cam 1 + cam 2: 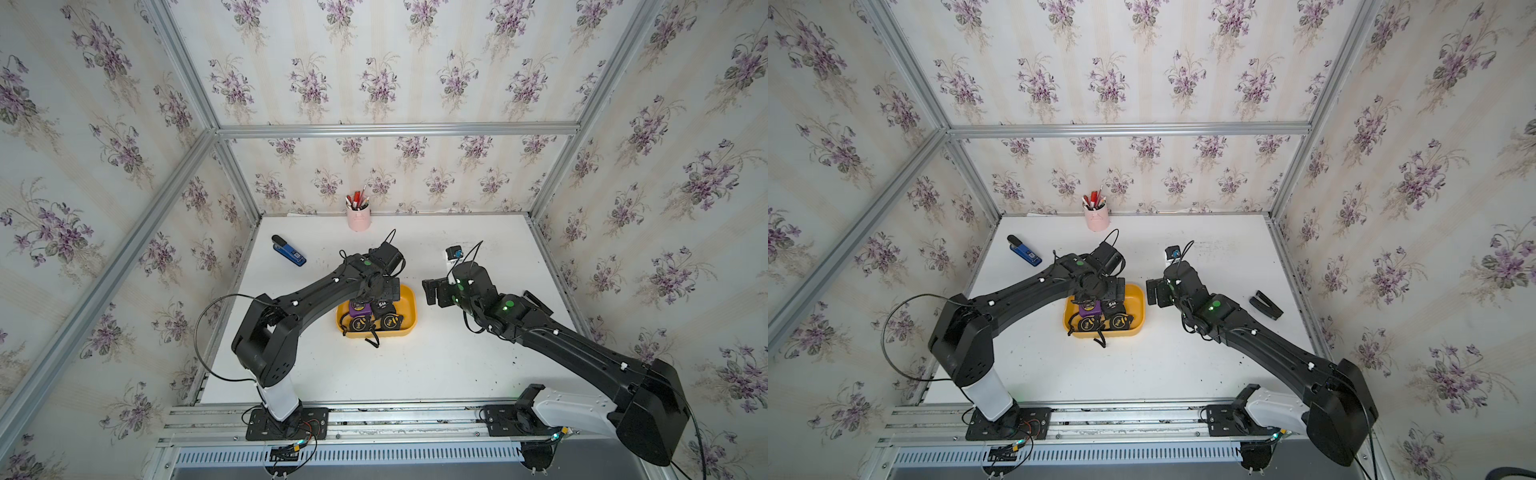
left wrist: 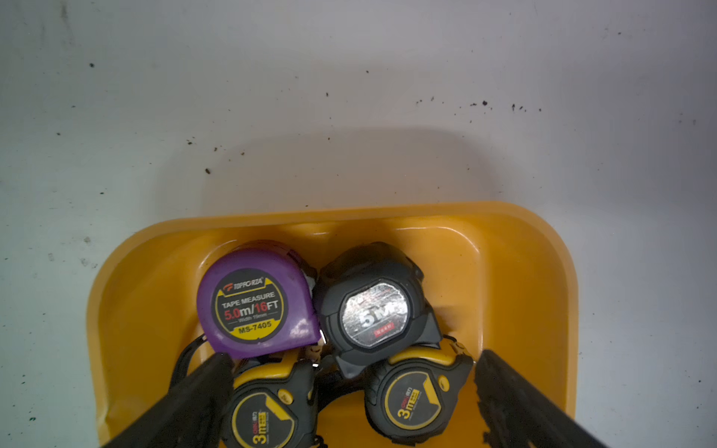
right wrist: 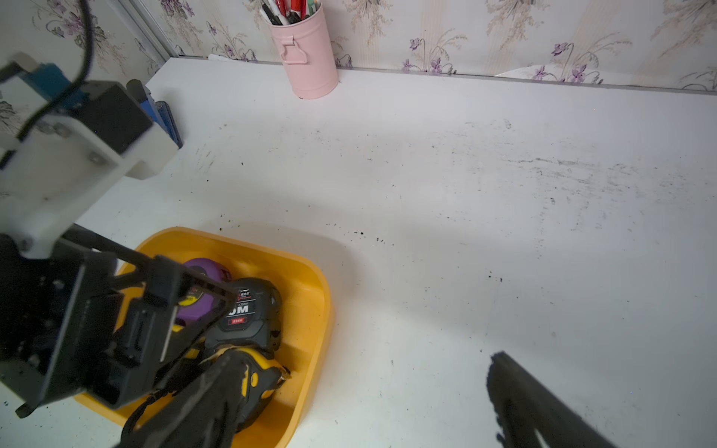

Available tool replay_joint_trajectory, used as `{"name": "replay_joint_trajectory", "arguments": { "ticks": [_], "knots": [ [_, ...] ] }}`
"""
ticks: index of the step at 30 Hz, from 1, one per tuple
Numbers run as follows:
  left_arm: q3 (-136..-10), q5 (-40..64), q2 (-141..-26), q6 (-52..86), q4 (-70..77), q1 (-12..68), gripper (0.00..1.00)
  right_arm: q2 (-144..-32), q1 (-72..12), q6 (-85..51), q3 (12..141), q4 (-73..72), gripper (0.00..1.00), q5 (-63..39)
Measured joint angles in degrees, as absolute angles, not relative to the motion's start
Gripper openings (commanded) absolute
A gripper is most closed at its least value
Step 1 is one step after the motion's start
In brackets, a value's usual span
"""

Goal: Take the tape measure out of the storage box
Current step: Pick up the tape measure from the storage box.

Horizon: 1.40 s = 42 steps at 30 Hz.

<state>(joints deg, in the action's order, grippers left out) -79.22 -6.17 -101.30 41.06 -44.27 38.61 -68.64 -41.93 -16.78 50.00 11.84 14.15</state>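
In both top views the storage box (image 1: 409, 301) sits in the middle of the table (image 1: 457, 365), with the left gripper (image 1: 386, 291) poised over it. Left wrist view: its jaws are spread wide above the four tape measures (image 2: 374, 310) inside, likely to straddle one. Right wrist view: the right gripper (image 3: 366, 358) gapes empty alongside the box, out of the way.

1. The box (image 1: 409, 300) sat central on the table (image 1: 457, 365).
2. In it, the 16FT tape (image 2: 252, 306) lay left of the 5M tape (image 2: 374, 314); the left 3m tape (image 2: 267, 415) and right 3m tape (image 2: 411, 399) lay before them.
3. The cup (image 1: 358, 218) stood behind, at the wall (image 1: 436, 183); the stapler (image 1: 289, 250) lay left of it.
4. The right gripper (image 1: 430, 293) hung just right of the box.
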Motion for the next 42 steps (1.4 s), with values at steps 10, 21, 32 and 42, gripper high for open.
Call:
{"name": "replay_joint_trajectory", "arguments": {
  "ticks": [10,21,32,42],
  "knots": [
    [-84.12,-4.67,-109.84,39.33,-44.10,38.92,0.99,-67.53,-41.93,-16.73,49.47,11.86,1.00,15.84],
    [-86.02,-2.98,-115.48,36.32,-43.75,39.35,0.99,-67.75,-41.93,-16.73,49.30,11.86,1.00,16.78],
    [-85.97,-1.15,-116.92,32.34,-42.72,39.53,0.99,-69.43,-41.93,-16.73,50.02,11.97,1.00,17.08],
    [-85.10,-1.13,-115.52,31.97,-43.09,40.45,0.99,-70.98,-41.93,-16.73,50.28,11.99,1.00,16.91]
  ]
}}
